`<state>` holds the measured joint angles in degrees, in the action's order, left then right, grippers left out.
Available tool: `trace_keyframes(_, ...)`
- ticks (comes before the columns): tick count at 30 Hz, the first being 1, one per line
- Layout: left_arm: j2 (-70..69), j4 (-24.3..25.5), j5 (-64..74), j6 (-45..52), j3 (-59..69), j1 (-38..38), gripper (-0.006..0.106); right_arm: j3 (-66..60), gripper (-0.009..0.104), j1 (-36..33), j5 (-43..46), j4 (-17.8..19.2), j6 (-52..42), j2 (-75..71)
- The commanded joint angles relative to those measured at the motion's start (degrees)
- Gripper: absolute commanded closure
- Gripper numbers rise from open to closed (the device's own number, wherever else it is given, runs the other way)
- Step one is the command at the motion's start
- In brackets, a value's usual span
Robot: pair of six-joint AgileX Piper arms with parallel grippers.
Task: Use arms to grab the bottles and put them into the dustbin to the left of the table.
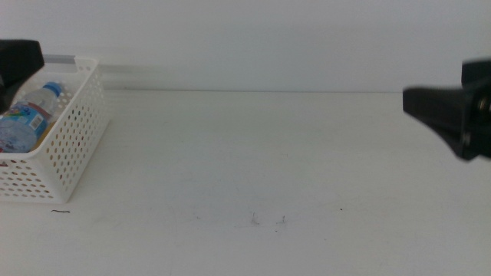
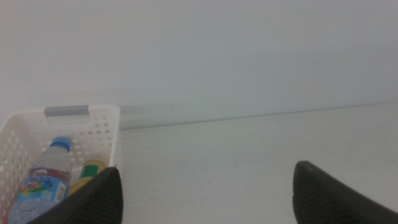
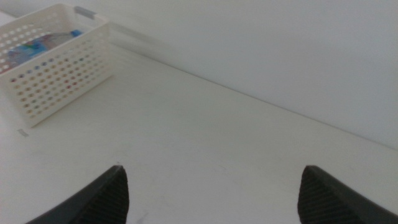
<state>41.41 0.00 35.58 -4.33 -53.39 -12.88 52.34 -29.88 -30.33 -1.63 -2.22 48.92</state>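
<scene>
The left gripper (image 2: 205, 193) hung with its two dark jaws spread wide and nothing between them, raised just beside the white perforated plastic basket (image 2: 99, 134) that serves as the dustbin. Inside that basket, close below the gripper, lay a small clear water bottle with a blue cap (image 2: 43, 177) and, next to it, a yellow-liquid bottle (image 2: 90, 171); the slim red cola can could not be made out in any view. The right gripper (image 3: 211, 196) was likewise spread and empty, held up well apart from the basket (image 3: 59, 71), over the far side of the plain white tabletop (image 1: 253, 153). No container but the basket stood on the table, so the job looked finished or nearly so, the can's whereabouts being the only open question.
</scene>
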Motion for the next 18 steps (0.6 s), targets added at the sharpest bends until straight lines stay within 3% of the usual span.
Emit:
trace_keyframes(1, -1.14, -1.07, -3.05, -0.04, 1.79, -0.22, 0.007, -6.45, 0.007, 2.93, 7.03, -0.4, -0.14, -2.34)
trace_keyframes(3, -3.93, -2.5, -7.79, -0.04, 6.01, -0.22, 0.007, -12.59, 0.007, 5.66, 13.77, -1.4, -0.14, -4.88)
trace_keyframes(5, -7.58, -3.22, -10.15, -0.04, 10.86, -0.22, 0.007, -19.66, 0.007, 9.08, 20.3, -5.91, -0.14, -8.9)
trace_keyframes(7, -11.99, -3.38, -10.53, -0.04, 16.37, -0.22, 0.007, -25.93, 0.007, 12.09, 24.75, -7.52, -0.14, -13.32)
trace_keyframes(12, -22.61, -1.91, -11.89, -0.04, 29.48, -0.22, 0.007, -39.39, 0.007, 19.5, 26.95, -0.67, -0.14, -27.27)
trace_keyframes(18, -35.17, -1.91, -14.01, -0.04, 42.18, -0.22, 0.007, -50.47, 0.007, 25.36, 24.07, -0.06, -0.14, -42.9)
